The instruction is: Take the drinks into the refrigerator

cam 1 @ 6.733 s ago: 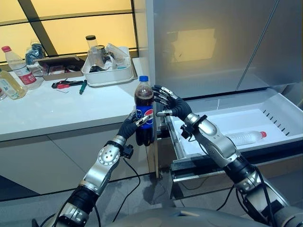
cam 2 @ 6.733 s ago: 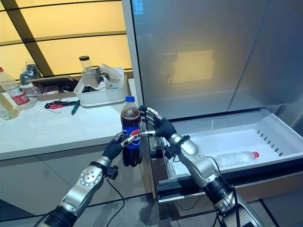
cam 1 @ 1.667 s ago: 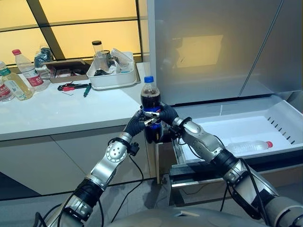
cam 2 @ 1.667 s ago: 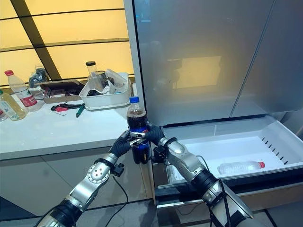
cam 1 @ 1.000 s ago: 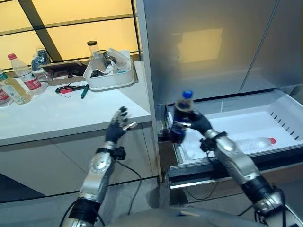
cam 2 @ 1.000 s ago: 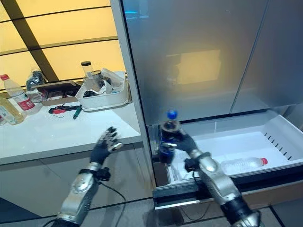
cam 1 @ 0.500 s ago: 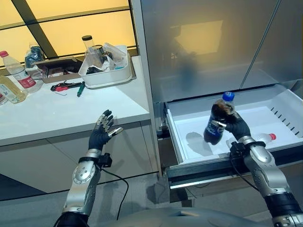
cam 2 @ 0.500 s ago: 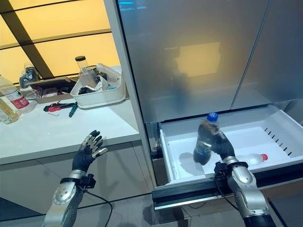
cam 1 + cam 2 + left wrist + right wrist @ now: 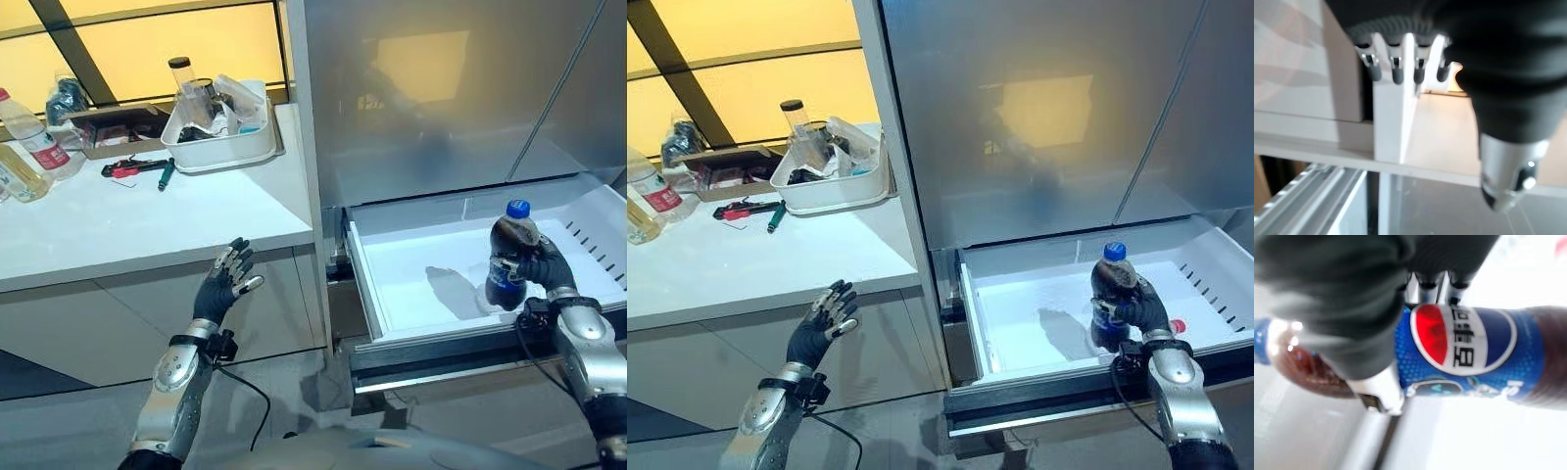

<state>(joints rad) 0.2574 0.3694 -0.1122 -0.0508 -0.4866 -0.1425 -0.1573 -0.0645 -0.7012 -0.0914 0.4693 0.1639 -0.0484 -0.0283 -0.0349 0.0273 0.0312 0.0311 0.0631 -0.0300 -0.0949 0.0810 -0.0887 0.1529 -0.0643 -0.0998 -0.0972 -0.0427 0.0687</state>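
We see the cola bottle [image 9: 506, 257], dark with a blue cap and a blue label, standing almost upright inside the open white drawer [image 9: 411, 284] of the refrigerator [image 9: 441, 88], toward the drawer's right side. We cannot tell if its bottom already touches the drawer floor. The right hand [image 9: 542, 266] holds it at the middle, with fingers and thumb curled round the label; in the right wrist view the thumb [image 9: 1378, 391] crosses the bottle's body and the fingers [image 9: 1430, 281] reach round the other side of it. Just behind the hand, a small red cap [image 9: 1177, 326] of a second, clear bottle shows in the drawer; the rest of that bottle is hidden.

The left hand [image 9: 223, 287] hangs in the air before the white counter [image 9: 127, 225], below its front edge, and it holds nothing; its fingers are spread and nearly straight, as the left wrist view also shows [image 9: 1396, 68].

On the counter, well apart from the drawer, stand a white tub [image 9: 220, 147] full of small items, a red-handled tool [image 9: 125, 169] and a green pen-like thing [image 9: 166, 175] beside it, a cardboard box [image 9: 113, 127], and at the far left two bottles, one with a red cap [image 9: 27, 132] and one with yellowish liquid [image 9: 18, 176].
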